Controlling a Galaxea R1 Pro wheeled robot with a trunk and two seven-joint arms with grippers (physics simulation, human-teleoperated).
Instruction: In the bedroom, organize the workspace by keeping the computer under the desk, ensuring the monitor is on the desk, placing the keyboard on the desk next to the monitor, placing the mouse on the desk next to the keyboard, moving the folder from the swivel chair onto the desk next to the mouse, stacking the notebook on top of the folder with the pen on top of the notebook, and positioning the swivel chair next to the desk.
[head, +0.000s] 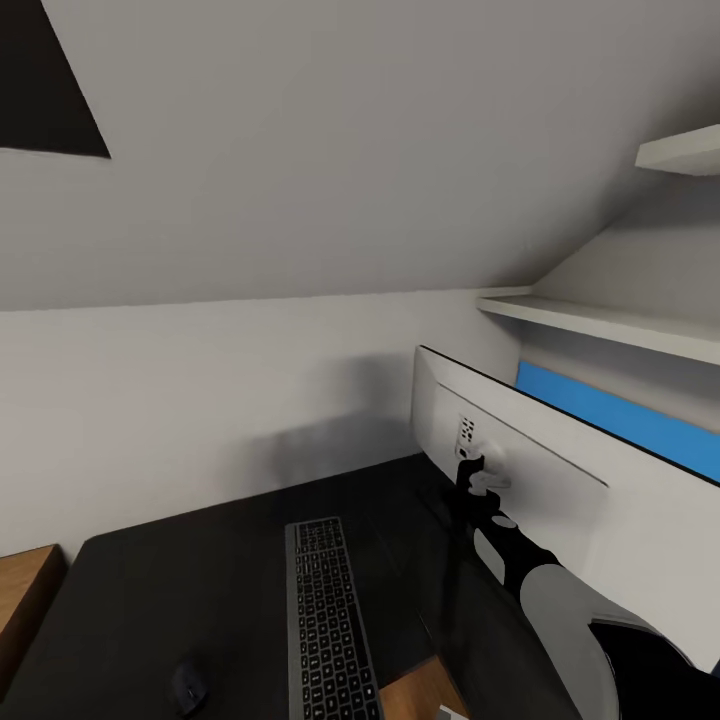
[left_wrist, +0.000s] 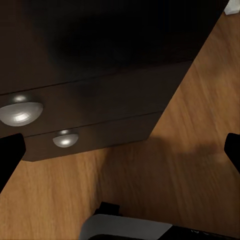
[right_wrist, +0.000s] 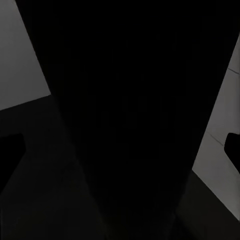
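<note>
In front of me the black tabletop (head: 200, 570) is carrying the keyboard (head: 328, 625) lengthwise, the mouse (head: 189, 686) lying near its left side, and the monitor (head: 520, 450) standing at the right.

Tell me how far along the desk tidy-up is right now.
Partly done. The keyboard and mouse already lie on the desk. In hand: the right gripper is at the back of the monitor, which stands on the desk. No folder, notebook or pen lies beside the mouse yet.
</note>
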